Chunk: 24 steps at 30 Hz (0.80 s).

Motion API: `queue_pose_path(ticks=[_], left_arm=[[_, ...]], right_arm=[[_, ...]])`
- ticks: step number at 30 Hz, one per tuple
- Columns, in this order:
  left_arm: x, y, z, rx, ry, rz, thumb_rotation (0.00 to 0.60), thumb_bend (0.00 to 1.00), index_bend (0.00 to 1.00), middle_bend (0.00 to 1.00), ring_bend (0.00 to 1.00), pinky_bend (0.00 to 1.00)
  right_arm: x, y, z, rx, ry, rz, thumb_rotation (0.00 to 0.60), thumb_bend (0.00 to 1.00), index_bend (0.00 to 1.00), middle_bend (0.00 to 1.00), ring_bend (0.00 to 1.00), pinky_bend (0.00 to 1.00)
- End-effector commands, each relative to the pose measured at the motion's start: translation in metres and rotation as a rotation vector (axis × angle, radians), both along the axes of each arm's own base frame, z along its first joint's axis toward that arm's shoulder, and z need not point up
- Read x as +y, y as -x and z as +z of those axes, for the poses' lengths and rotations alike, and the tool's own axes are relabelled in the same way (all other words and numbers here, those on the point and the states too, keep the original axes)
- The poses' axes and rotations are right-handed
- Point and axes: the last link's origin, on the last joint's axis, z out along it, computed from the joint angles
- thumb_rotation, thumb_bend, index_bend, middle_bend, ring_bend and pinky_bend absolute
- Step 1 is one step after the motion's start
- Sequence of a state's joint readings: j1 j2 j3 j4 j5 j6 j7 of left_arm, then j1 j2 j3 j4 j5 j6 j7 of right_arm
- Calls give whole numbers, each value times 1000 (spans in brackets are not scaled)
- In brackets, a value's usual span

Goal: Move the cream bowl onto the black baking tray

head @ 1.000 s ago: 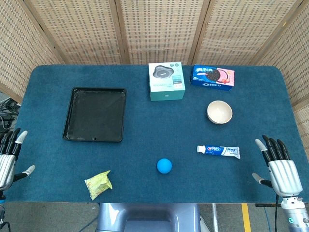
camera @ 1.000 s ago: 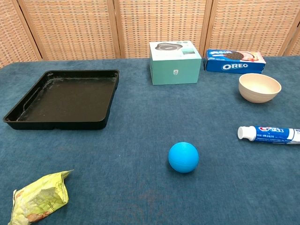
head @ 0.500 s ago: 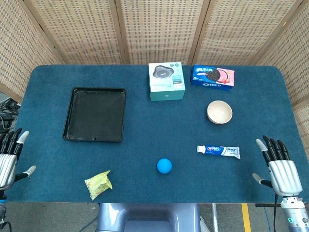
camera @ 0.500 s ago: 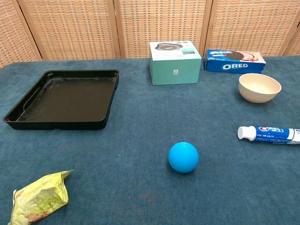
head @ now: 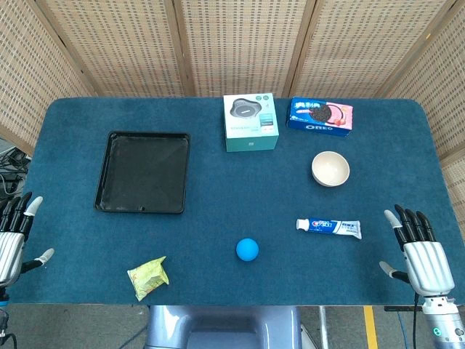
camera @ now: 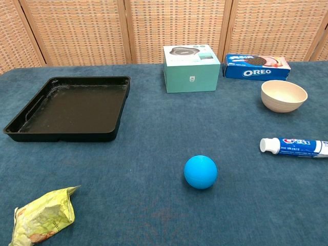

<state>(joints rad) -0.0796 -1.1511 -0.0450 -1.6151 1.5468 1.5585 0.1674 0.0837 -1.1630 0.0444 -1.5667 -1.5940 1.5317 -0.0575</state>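
The cream bowl (head: 330, 169) stands upright on the blue cloth, mouth up and empty (smooth, rounded sides), ahead of the right hand (head: 420, 254) and well apart from it. The black baking tray (head: 142, 182), shallow and rectangular, lies flat ahead of the left hand (head: 13, 236), nothing on it.

Right hand (head: 423, 256) with ribbed silver-white back, black fingers, pale grey tips, left hand (head: 10, 240) alike
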Motion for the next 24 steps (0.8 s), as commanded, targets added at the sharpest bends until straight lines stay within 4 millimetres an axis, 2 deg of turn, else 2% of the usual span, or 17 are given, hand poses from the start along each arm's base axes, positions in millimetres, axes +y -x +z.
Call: queue_pose_path(ticks=[1, 6, 9, 12, 15, 20, 24], left_arm=[[0, 1, 0, -2, 4, 4, 600, 83, 0, 0, 0, 0], [-1, 1, 1, -1, 1, -1, 600, 83, 0, 0, 0, 0], [0, 2, 2, -4, -3, 4, 600, 83, 0, 0, 0, 0], [2, 5, 2, -2, -3, 15, 600, 82, 0, 0, 0, 0], [4, 6, 1, 5, 1, 23, 600, 83, 0, 0, 0, 0], [7, 7, -1, 11, 0, 29, 600, 83, 0, 0, 0, 0], [9, 9, -2, 17, -1, 36, 600, 83, 0, 0, 0, 0]], right_arm=[[0, 0, 0, -3, 0, 1, 600, 140, 0, 0, 0, 0], [-1, -5, -3, -10, 8, 36, 600, 140, 24, 0, 0, 0], [-5, -6, -6, -19, 20, 60, 600, 140, 112, 0, 0, 0], [-17, -9, -10, -27, 25, 78, 600, 140, 227, 15, 0, 43], [-36, -14, -11, -19, 17, 90, 600, 138, 304, 60, 0, 101], [-78, -30, -13, 11, -4, 107, 600, 140, 358, 110, 2, 152], [-120, -45, -21, 32, -31, 108, 600, 149, 403, 163, 43, 203]])
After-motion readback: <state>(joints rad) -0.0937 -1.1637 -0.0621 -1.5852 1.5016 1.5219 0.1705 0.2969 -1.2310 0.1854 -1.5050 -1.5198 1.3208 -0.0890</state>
